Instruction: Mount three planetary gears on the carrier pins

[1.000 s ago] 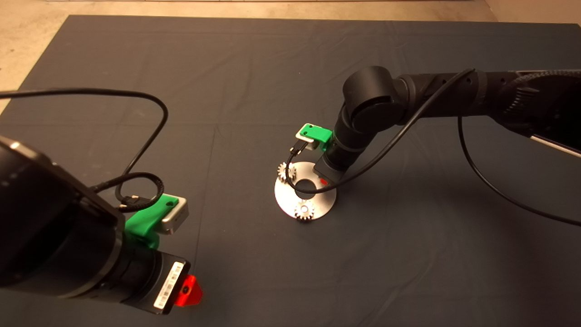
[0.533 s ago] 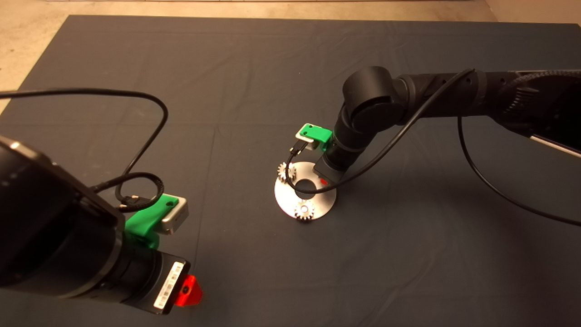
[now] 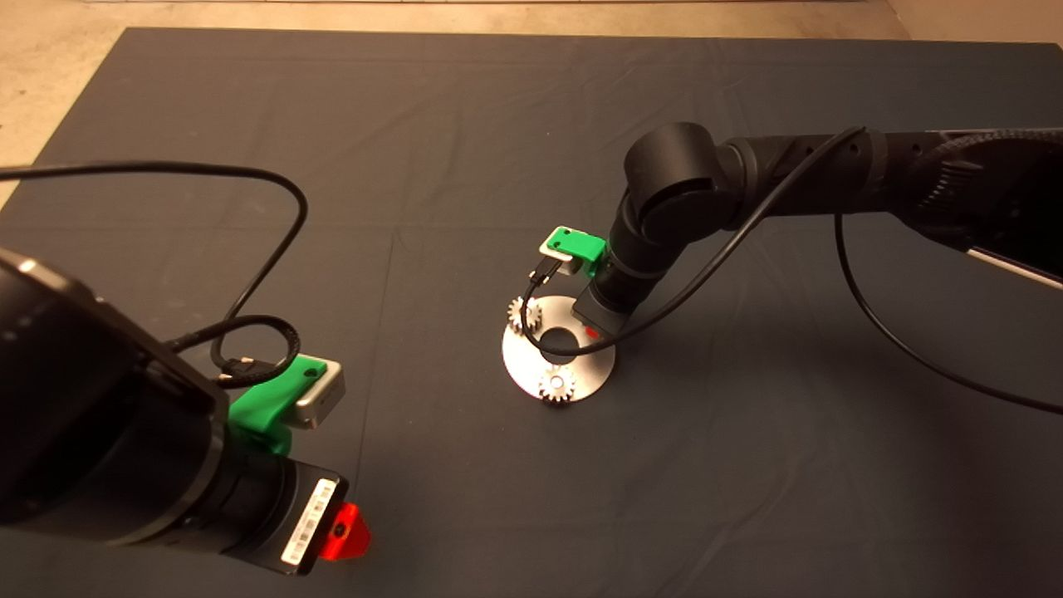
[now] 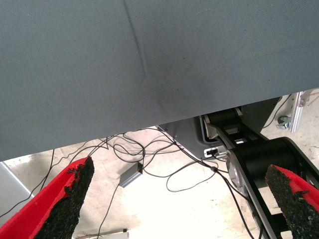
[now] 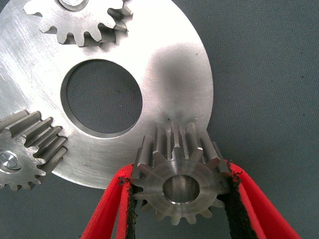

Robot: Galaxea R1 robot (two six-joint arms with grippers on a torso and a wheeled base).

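Note:
The round silver plate (image 3: 531,365) lies mid-mat. Two planetary gears sit on carrier pins: one at the plate's far left (image 3: 525,314), one at its near edge (image 3: 557,384). In the right wrist view both show on the plate (image 5: 174,64), one gear (image 5: 82,20) and the other (image 5: 27,154) with its pin's end (image 5: 7,160) in the hole. My right gripper (image 3: 591,330) is over the plate's right rim, shut (image 5: 179,175) on the third gear (image 5: 179,191), held flat over the rim. The third pin is hidden. My left gripper (image 3: 345,531) waits open at the lower left.
A black cable (image 3: 747,241) hangs from the right arm across the plate. The left wrist view looks past the mat's edge (image 4: 149,64) at the floor with cables and a robot base (image 4: 259,164). Its fingers (image 4: 65,199) stand far apart.
The right arm has barely moved over the plate with the gear in its grip. Nothing else has moved.

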